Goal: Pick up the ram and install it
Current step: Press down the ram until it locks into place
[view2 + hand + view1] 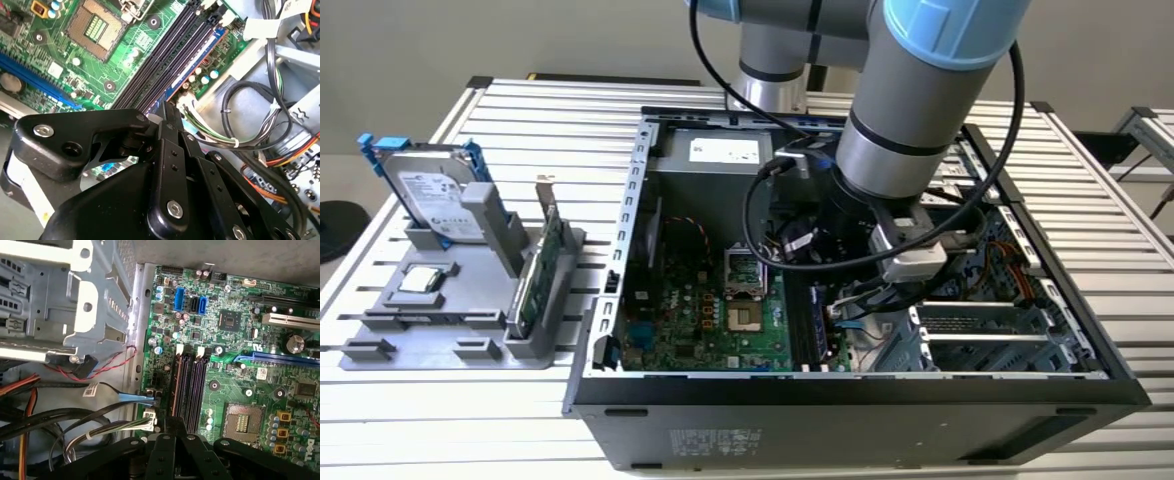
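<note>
The hand (167, 112) is closed on the ram (192, 62), held in the motherboard's slot (176, 390); seating is judged underway.

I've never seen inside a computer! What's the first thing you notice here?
The big grey and blue robot arm reaching down into the open computer case. Its black hand sits right over the long black slots on the green motherboard. A silver hard drive stands in a grey holder at the exterior view's left.

I see bare board (235, 385) beside the slots (190, 385). Cables (250, 125) and the drive cage (75, 300) crowd their other side.
</note>
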Available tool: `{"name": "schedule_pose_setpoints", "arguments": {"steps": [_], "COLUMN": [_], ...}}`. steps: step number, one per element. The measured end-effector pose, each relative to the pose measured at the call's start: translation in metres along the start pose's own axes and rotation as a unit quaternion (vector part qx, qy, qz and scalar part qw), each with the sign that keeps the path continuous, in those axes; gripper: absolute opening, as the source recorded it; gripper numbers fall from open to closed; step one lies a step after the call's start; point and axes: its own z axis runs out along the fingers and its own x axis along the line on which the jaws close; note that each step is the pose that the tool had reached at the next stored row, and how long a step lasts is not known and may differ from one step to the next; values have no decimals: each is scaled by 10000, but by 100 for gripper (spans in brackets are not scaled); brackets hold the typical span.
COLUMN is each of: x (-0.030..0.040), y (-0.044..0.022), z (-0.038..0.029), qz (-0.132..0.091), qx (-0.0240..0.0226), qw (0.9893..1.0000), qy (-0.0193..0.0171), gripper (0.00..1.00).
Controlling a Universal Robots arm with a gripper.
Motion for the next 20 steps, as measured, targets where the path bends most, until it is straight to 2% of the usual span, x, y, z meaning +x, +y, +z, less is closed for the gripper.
{"name": "schedule_pose_setpoints", "arguments": {"steps": [5, 9, 20], "x": [0, 0, 0], "y": [0, -1, -2], "z": [0, 0, 0], "qz": [-267, -463, -944], "qx": [-11, -18, -37], "qw": [9996, 9989, 9955], "qy": [3, 6, 12], "gripper": [0, 0, 0]}}
